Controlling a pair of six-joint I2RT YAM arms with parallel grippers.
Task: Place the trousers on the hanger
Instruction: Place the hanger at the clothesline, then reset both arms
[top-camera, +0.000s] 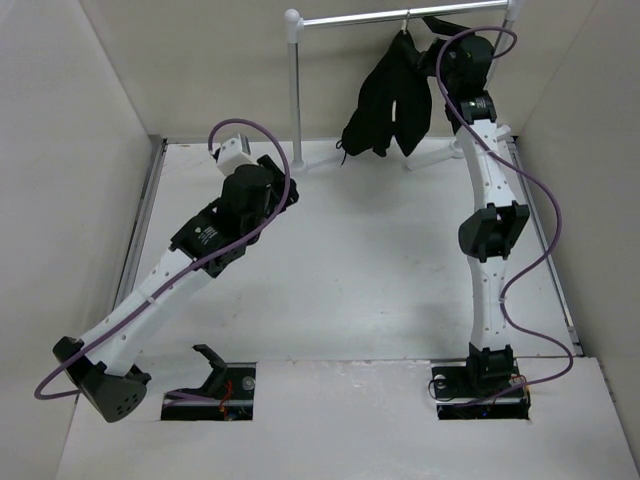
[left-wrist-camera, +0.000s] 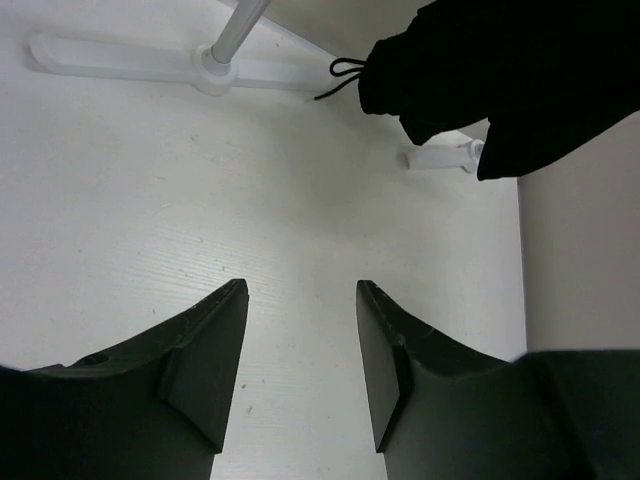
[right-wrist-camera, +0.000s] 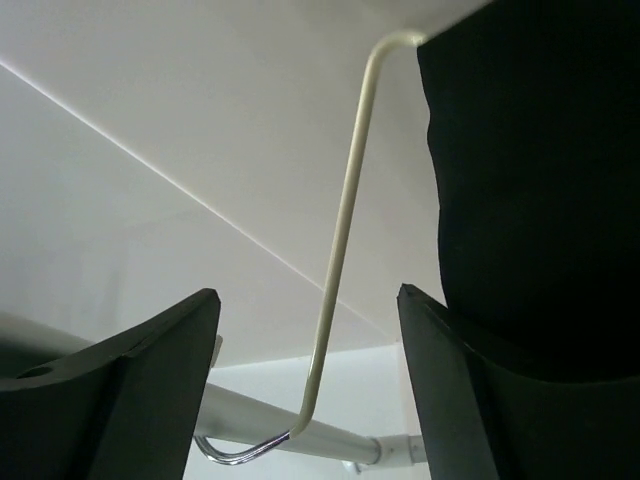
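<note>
The black trousers (top-camera: 390, 95) hang draped over the pale cream hanger (right-wrist-camera: 338, 255), whose metal hook (right-wrist-camera: 235, 455) sits on the rail. In the top view the hanger is almost wholly hidden by the cloth. My right gripper (top-camera: 440, 28) is raised at the rail, just right of the trousers. It is open, and in the right wrist view (right-wrist-camera: 308, 292) the hanger's thin arm runs between the fingers without touching them, with the trousers (right-wrist-camera: 530, 160) against the right finger. My left gripper (top-camera: 280, 178) is open and empty over the table (left-wrist-camera: 300, 285). The trousers' lower ends and drawstring (left-wrist-camera: 500, 60) hang ahead of it.
The white-and-silver rail stand (top-camera: 295, 80) stands at the back of the table. Its foot (left-wrist-camera: 215, 70) lies ahead of my left gripper. White walls close in the left, back and right sides.
</note>
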